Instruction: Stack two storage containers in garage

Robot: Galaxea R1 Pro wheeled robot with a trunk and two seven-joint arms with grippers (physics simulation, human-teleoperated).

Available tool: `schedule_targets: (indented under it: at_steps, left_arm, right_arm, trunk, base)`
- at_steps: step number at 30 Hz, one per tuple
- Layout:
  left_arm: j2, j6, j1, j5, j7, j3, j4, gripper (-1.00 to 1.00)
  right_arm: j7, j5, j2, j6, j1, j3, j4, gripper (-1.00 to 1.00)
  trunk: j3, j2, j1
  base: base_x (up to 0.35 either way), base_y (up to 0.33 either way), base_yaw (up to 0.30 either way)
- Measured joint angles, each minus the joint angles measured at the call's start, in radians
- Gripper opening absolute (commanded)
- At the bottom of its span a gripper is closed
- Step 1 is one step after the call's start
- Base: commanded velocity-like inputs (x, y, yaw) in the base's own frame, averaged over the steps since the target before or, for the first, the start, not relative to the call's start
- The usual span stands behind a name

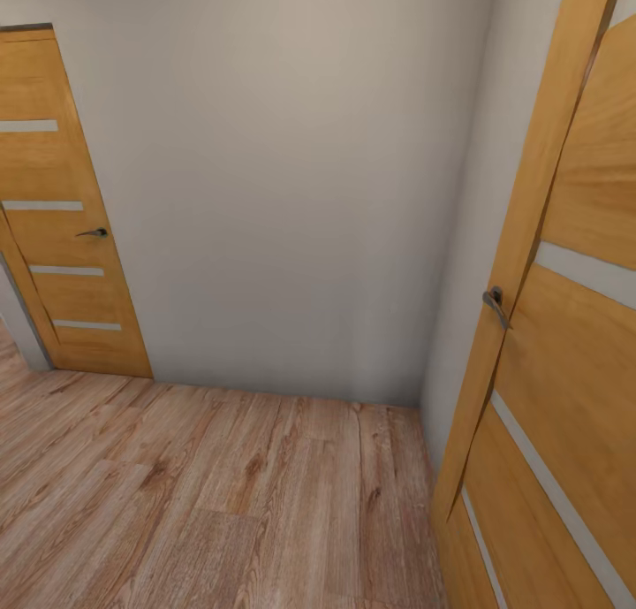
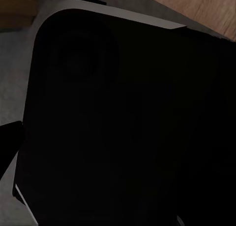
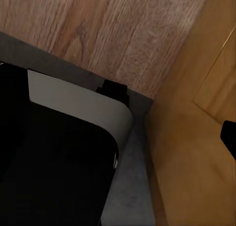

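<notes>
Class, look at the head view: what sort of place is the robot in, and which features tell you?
Probably a small indoor hallway: a plain pale wall, a wood plank floor, and two wooden doors, one at left, one at right.

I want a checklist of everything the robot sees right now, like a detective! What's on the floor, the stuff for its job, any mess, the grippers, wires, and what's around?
Surface: light wood plank floor, bare where it shows.
Job's things: nothing seen; no orange-red bins in these pictures.
Clutter: nothing seen.
Grippers: nothing seen clearly; the left wrist view looks onto a dark rounded robot part, the right wrist view onto a dark part with a pale edge.
Cables: nothing seen.
Surroundings: plain grey wall; a wooden door at left with a lever handle; another wooden door close at right with its handle.
</notes>
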Motion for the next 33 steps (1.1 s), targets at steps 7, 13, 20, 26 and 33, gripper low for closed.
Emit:
schedule_targets:
  at_steps: [7,13,20,26,33]
  left_arm:
    - [0.001,0.000,0.000,0.000,0.000,0.000,0.000,1.00]
    - [0.002,0.000,0.000,0.000,-0.001,-0.001,0.000,1.00]
    - [0.003,0.000,0.000,0.000,-0.001,-0.001,0.000,1.00]
    - [0.003,0.001,0.000,0.000,-0.001,-0.001,0.000,1.00]
    - [0.003,0.000,0.000,0.000,-0.001,-0.001,-0.001,1.00]
  right_arm:
    - [-0.001,0.001,0.000,-0.004,0.012,0.000,0.000,1.00]
    - [-0.002,0.002,0.000,-0.003,0.013,0.000,0.000,1.00]
    - [-0.003,0.003,0.000,-0.004,0.013,0.000,0.000,1.00]
    - [-0.006,0.003,0.000,-0.004,0.013,0.000,0.000,1.00]
    - [-0.005,0.003,0.000,-0.003,0.013,0.000,0.000,1.00]
  trunk:
    - [0.000,0.000,0.000]
    - [0.000,0.000,-0.001]
    - [0.000,0.000,-0.001]
    - [0.000,0.000,-0.001]
    - [0.000,0.000,-0.001]
  base:
    - [0.021,0.000,0.000]
    - [0.249,0.000,0.000]
    - [0.315,0.000,0.000]
    - [0.321,0.000,0.000]
    - [0.322,0.000,0.000]
